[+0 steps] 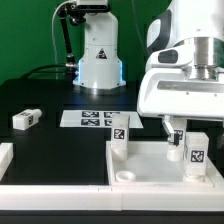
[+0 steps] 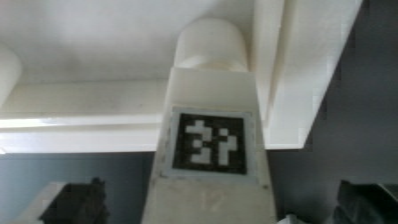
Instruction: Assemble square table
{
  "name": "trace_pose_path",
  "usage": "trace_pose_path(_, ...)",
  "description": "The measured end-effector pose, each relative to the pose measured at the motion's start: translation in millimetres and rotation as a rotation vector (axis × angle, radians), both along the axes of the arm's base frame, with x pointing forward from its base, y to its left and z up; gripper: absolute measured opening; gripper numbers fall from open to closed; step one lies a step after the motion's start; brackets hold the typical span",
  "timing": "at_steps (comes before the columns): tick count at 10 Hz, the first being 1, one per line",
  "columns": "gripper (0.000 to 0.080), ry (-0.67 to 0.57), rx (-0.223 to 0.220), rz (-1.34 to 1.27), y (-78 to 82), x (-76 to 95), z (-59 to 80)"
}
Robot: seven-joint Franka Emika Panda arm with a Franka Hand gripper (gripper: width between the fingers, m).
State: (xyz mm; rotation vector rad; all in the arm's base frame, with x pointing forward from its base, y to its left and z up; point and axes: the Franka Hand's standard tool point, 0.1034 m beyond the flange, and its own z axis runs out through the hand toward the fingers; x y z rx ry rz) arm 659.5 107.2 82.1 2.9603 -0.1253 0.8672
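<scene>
The square table's white slab point(image 1: 150, 160) lies at the exterior view's lower right, with a raised rim and round corner sockets. One tagged leg block point(image 1: 119, 140) stands upright at its far left corner. A second leg block point(image 1: 195, 155) stands on the slab's right side, directly under my gripper point(image 1: 188, 135). In the wrist view this leg point(image 2: 214, 140) runs up between my dark fingers point(image 2: 75, 200), with a gap on each side. The gripper point(image 2: 217, 205) is open and touches nothing. A third leg block point(image 1: 25, 119) lies loose on the black table at the left.
The marker board point(image 1: 98, 119) lies flat behind the slab, in front of the robot base point(image 1: 98, 60). White border bars run along the front edge point(image 1: 60, 192) and at the lower left point(image 1: 5, 155).
</scene>
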Motion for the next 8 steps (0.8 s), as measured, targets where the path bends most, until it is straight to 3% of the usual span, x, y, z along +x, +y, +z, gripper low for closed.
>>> trace_pose_path(3,0.0649,0.034,-0.017,0.016,-3.3,-1.1,-2.0)
trace_pose_path(5,0.0649,0.225,-0.014,0.026,-15.7,0.0,11.0)
trace_pose_path(6,0.0649,0.241,0.000,0.028,-11.2,3.8,14.1)
trace_pose_path(8,0.0649,0.369,-0.001,0.014,-15.8,-3.5,11.1)
